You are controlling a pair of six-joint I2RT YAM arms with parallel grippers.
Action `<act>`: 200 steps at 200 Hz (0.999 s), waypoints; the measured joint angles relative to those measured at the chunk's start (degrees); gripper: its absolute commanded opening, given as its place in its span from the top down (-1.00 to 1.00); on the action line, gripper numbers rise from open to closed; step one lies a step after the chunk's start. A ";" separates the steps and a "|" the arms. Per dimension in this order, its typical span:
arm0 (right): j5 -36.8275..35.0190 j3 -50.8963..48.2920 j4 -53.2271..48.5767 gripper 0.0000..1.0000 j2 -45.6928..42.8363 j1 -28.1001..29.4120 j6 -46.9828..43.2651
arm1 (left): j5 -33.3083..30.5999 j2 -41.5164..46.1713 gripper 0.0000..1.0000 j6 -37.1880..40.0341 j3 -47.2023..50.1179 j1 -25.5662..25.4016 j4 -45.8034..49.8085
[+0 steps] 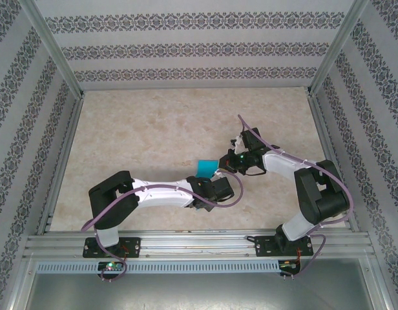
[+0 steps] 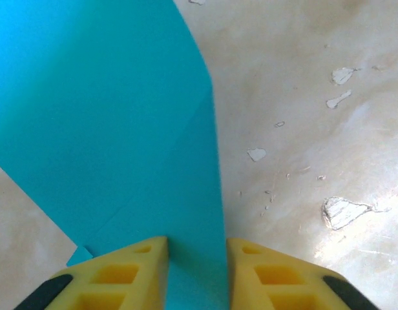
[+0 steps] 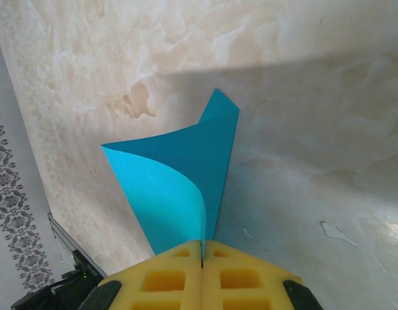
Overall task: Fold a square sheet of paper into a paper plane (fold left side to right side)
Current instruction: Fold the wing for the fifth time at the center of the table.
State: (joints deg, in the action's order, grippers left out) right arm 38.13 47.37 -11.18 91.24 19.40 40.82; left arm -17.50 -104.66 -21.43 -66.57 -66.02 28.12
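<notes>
The square sheet of paper (image 1: 205, 167) is teal-blue and lies mid-table between the two arms. In the left wrist view the sheet (image 2: 108, 116) spreads flat with a faint diagonal crease. My left gripper (image 2: 197, 242) straddles its near right strip, its yellow fingers (image 2: 137, 271) apart with paper in the gap. My right gripper (image 3: 203, 244) is shut on one edge of the sheet (image 3: 186, 155), which curls up off the table towards a folded far corner. From above, the left gripper (image 1: 210, 182) and right gripper (image 1: 226, 164) meet at the paper. The paper plane is still unfinished.
The beige marbled tabletop (image 1: 154, 129) has chipped white patches (image 2: 344, 210) to the right of the left gripper. Patterned walls and aluminium rails (image 1: 186, 242) enclose the table. Purple cables (image 1: 251, 129) loop over both arms.
</notes>
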 measured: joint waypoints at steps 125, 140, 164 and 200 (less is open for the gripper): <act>-3.43 0.44 -3.06 0.14 -5.11 -3.85 -2.56 | 2.64 2.45 1.00 -1.77 4.13 1.57 -0.92; -4.42 -0.13 -3.26 0.10 -9.22 -6.69 -3.67 | 5.42 3.96 1.00 -1.79 5.53 2.97 -2.16; -5.14 -2.43 -3.21 0.03 -14.27 -10.62 -6.08 | 11.34 7.10 1.00 -2.45 8.24 6.23 -5.55; -4.98 -7.41 -3.17 -0.13 -16.98 -12.81 -9.49 | 23.39 11.15 1.00 -6.19 13.81 12.41 -14.53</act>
State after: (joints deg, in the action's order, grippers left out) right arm 33.15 39.97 -14.35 74.26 6.59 31.33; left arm 5.89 -93.51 -27.62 -52.75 -53.60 13.58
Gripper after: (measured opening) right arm 0.543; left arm 0.057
